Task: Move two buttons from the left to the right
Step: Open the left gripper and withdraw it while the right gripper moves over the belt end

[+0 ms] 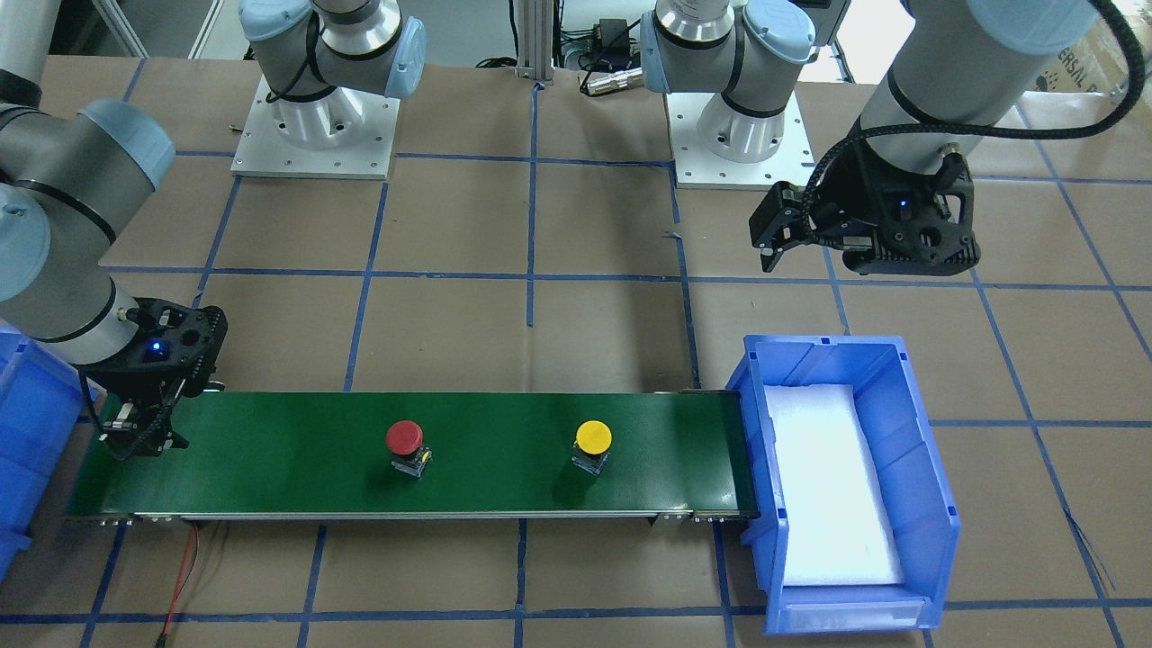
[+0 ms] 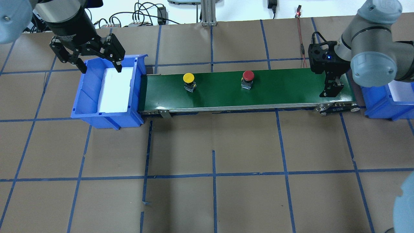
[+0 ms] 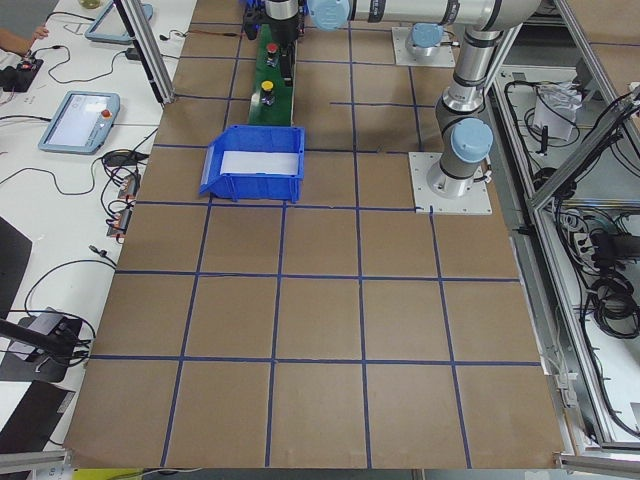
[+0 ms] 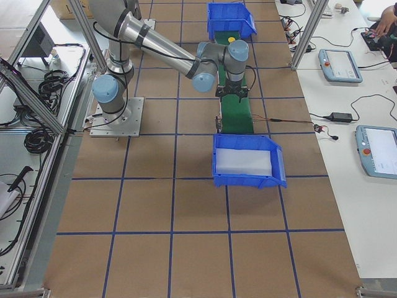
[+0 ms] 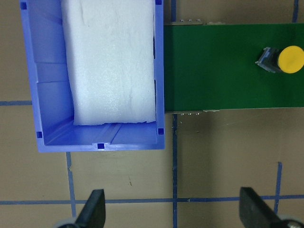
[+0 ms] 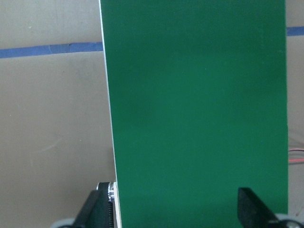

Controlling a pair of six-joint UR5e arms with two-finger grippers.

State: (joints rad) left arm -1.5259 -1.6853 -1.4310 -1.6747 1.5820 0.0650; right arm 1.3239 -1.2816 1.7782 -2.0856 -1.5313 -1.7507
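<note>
Both buttons stand on the belt [image 2: 284,90], well apart: the yellow button [image 2: 188,78] near the left bin [image 2: 81,97], the red button [image 2: 248,75] about mid-belt. My left jaws hang released and empty over that bin's far rim. My right jaws, also released and empty, hang over the belt's right end. As I judge it, the right jaws must next close on the red button, then carry it to the right bin [image 2: 376,106].
</note>
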